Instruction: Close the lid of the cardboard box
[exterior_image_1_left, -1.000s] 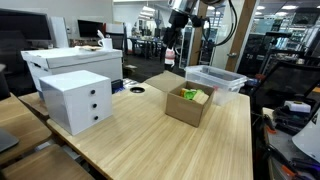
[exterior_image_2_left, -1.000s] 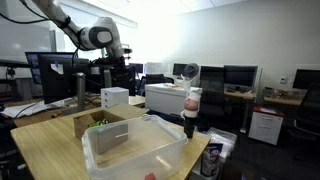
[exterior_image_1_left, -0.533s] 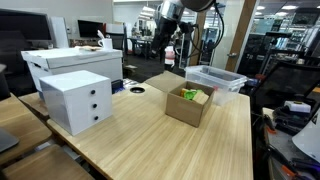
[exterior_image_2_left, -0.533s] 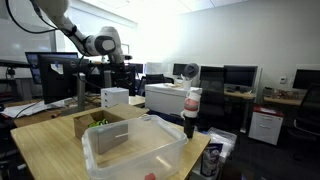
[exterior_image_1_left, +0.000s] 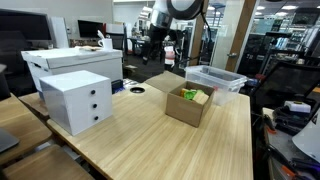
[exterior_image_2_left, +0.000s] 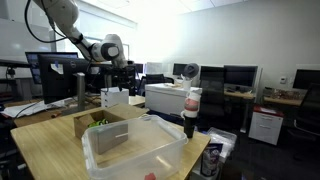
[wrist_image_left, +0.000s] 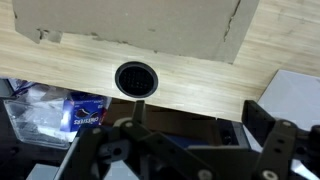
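The cardboard box (exterior_image_1_left: 189, 104) stands open on the wooden table, with green and yellow things inside. It also shows in an exterior view (exterior_image_2_left: 100, 123). Its lid (exterior_image_1_left: 165, 81) is folded back and sticks out above the table behind the box. In the wrist view the lid is the brown sheet along the top edge (wrist_image_left: 135, 25). My gripper (exterior_image_1_left: 154, 40) hangs high above the table's far edge, behind the lid and well apart from it. It also shows in an exterior view (exterior_image_2_left: 127, 70). In the wrist view its fingers (wrist_image_left: 185, 152) are spread wide and hold nothing.
A clear plastic bin (exterior_image_1_left: 215, 78) sits beside the box, nearer the camera in an exterior view (exterior_image_2_left: 135, 150). A white drawer unit (exterior_image_1_left: 75, 100) and a larger white box (exterior_image_1_left: 72, 61) stand further along. A cable hole (wrist_image_left: 135, 78) is in the tabletop. A bottle (exterior_image_2_left: 191, 110) stands by the bin.
The arm has swung across above the far side of the table, carrying the gripper away from the bin side toward the cable hole. The box and lid have not moved.
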